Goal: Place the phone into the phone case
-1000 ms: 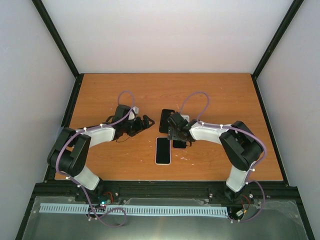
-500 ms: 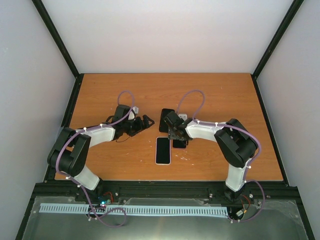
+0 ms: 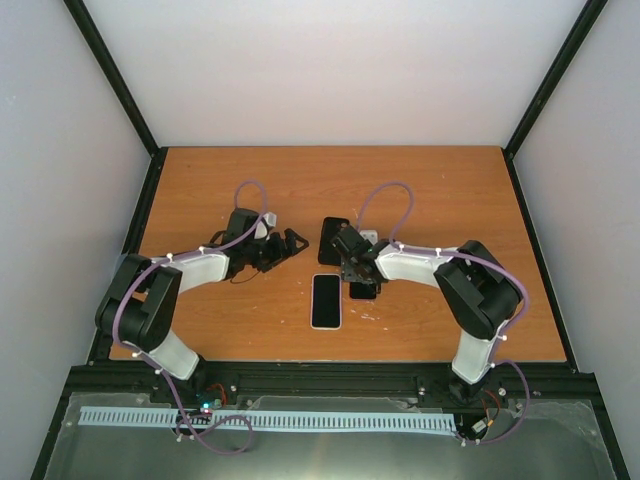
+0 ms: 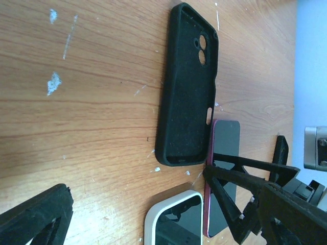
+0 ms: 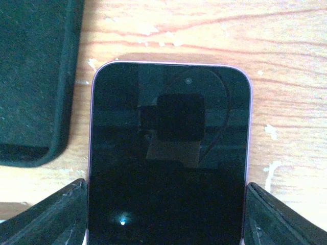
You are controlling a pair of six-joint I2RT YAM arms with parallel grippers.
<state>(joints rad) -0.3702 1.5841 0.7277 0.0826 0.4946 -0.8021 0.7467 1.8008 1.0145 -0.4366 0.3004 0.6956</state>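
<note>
Right gripper (image 5: 164, 194): narrowed from the wide spread of a second before, and sat a touch nearer the arm bases than it did then. Closed now on the purple-edged phone (image 5: 168, 153), with one of the fingers (image 5: 51, 214) set against each long edge near the phone's middle. Lay flat and screen-up on the table (image 3: 440, 190), that phone, just beside the phone case (image 4: 186, 87) and not in it. Rested open side up, the black case, in the same spot as before, its long side running alongside the phone's upper end. Showed no shift either, the white-rimmed phone (image 3: 326, 300), nearer the bases and just left of the gripped one. Left gripper (image 3: 290, 243): kept where it was, left of the case and apart from it, spread fully wide, grasping nothing.
</note>
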